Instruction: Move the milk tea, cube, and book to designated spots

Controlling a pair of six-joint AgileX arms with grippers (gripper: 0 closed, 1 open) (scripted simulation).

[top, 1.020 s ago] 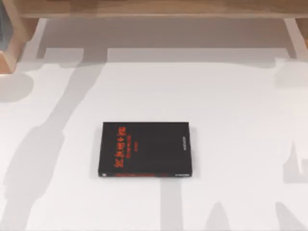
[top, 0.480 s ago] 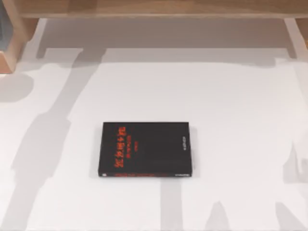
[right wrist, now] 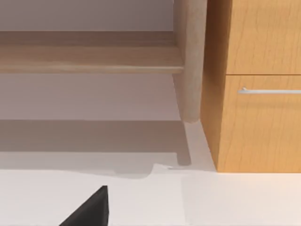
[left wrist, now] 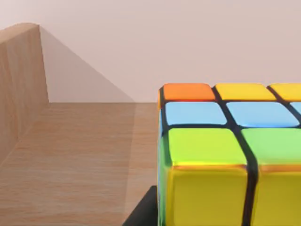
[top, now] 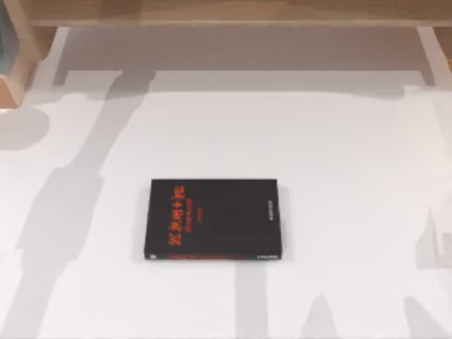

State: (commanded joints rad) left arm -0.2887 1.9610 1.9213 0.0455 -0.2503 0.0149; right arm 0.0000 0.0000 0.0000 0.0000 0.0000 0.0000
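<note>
On the white bench (top: 339, 155), approx. mid-way across in the top view, a black book (top: 215, 219) w/ red lettering lies flat, cover up, spine edge toward the near side. Long grey shadows fall across the bench to its left & right. Along the far edge runs a wooden shelf (top: 226, 10). A wooden upright (top: 18, 63) stands at the far left corner.

Left wrist view: the cube (left wrist: 225, 155) sits very close to the camera on a wood-grain board (left wrist: 75, 155). Its top face shows orange & yellow squares in the far row, light blue in the next, green in the nearest. The side face toward the camera is yellow, w/ black edges between squares. A wooden side wall (left wrist: 21, 80) rises at the board's edge, apart from the cube, w/ a plain pale wall behind. A dark wedge (left wrist: 143, 212) lies at the cube's base, touching or just beside it; can't tell what it is.

Right wrist view: a wooden cabinet (right wrist: 258, 117) w/ a metal handle (right wrist: 268, 90) on its lower front stands on the bench, just beside a rounded wooden post (right wrist: 190, 61) that carries the shelf. A dark corner (right wrist: 91, 209) pokes in over the bench surface; can't tell what it is.

Left gripper & right gripper: can't tell whether either is spread or pressed together.
</note>
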